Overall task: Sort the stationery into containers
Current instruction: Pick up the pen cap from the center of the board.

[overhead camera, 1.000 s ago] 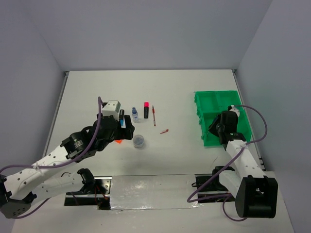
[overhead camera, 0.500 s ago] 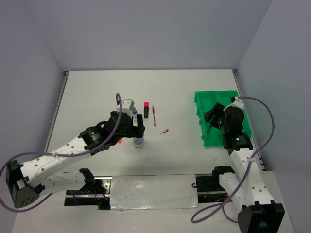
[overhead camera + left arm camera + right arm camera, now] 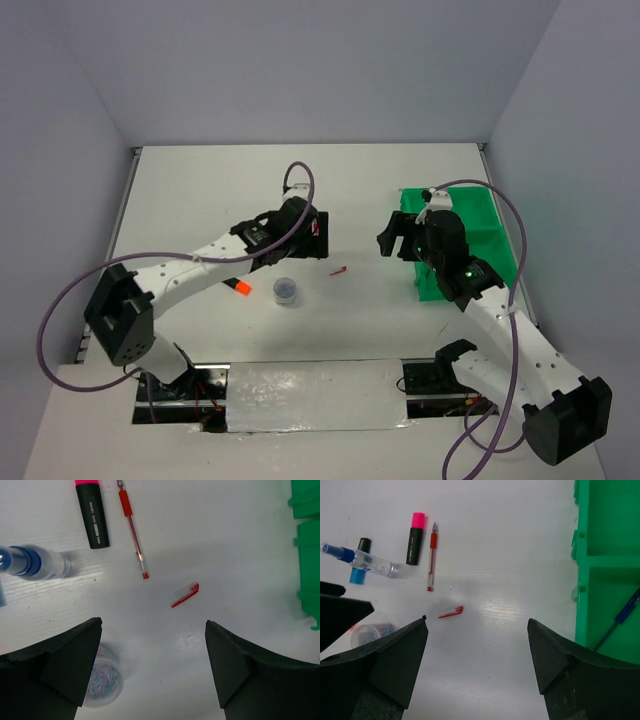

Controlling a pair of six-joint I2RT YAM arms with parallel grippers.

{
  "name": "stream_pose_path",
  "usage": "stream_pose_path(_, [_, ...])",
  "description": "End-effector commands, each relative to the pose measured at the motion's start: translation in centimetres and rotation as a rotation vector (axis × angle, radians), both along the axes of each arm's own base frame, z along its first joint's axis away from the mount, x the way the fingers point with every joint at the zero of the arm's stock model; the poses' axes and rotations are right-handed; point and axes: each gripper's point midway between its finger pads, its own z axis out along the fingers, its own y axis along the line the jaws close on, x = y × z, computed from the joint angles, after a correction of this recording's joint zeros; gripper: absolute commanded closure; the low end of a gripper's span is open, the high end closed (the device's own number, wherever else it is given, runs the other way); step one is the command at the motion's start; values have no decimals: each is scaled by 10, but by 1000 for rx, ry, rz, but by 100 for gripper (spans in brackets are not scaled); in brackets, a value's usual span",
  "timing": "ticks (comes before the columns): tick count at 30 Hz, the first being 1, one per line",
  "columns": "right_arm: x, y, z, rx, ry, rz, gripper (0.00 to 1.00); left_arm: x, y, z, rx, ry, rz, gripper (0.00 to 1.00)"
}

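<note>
Left fingers (image 3: 55,675) and right fingers (image 3: 385,665) spread wide, empty. Ahead-right of right fingers: tray (image 3: 607,525), rigid. By left fingers' left tip: jar (image 3: 102,682), smooth, likely slippery; grip across wall. Farther ahead: bottle (image 3: 42,564), highlighter (image 3: 92,515), pen (image 3: 132,527), probably light, stiff; pinch mid-barrel. Between left fingers, ahead: cap (image 3: 185,595), tiny.

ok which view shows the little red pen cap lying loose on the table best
The left wrist view: the small red plastic pen cap lies large and sharp mid-frame, apart from the thin red pen. The right wrist view shows the cap smaller; the top view gives only a red speck.
</note>
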Motion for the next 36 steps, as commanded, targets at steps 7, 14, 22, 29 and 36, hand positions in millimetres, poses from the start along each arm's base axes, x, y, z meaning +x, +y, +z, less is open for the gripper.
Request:
stream_pose_path(7, [4,21,-38,80,76,-31,12,25,-30,-18,-24,56,29,9])
stream_pose_path(14, [4,32,-53,119,79,-296,0,20,-14,25,-36,0,53,6])
stream_pose_path(22, [13,46,-50,95,219,-614,0,-28,76,123,-14,-189,116,1])
stream_pose_path(29, [14,93,-89,104,368,-783,6,-78,152,143,82,-276,104,1])
stream_pose_path(36, [14,110,-121,60,474,-908,24,-105,153,109,59,-259,-35,1])
